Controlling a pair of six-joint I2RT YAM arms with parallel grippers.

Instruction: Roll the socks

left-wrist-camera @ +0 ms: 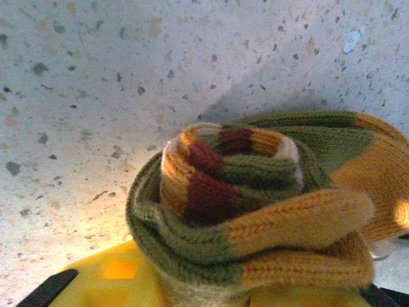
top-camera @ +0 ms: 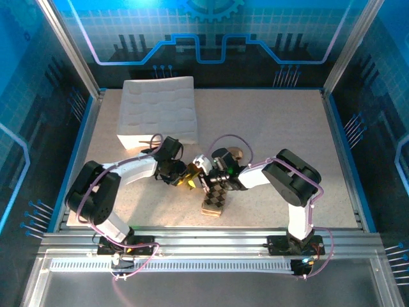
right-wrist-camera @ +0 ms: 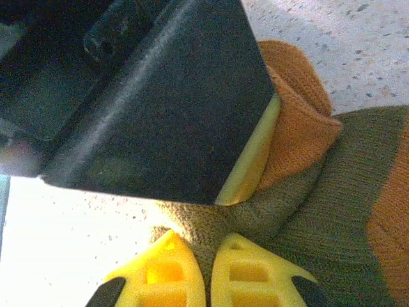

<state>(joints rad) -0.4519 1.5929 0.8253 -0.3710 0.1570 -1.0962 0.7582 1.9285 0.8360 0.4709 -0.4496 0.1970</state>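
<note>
Sock, ribbed olive-orange knit, coiled; right pincer nipping its fabric; left pincer grip unclear.

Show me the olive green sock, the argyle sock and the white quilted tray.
olive green sock [left-wrist-camera: 255, 173]: left wrist view, on an olive band in the middle of the roll.
argyle sock [top-camera: 214, 203]: top external view, on its diamond-patterned near end.
white quilted tray [top-camera: 160, 109]: top external view, on its bare quilted top.

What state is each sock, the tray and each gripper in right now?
Olive green knit sock with orange toe: partly rolled into a bundle.
Brown-beige argyle sock: flat on table, unrolled.
White quilted tray: lying flat, untouched.
Right gripper: shut on olive sock.
Left gripper: at the roll, grip unclear.
</note>
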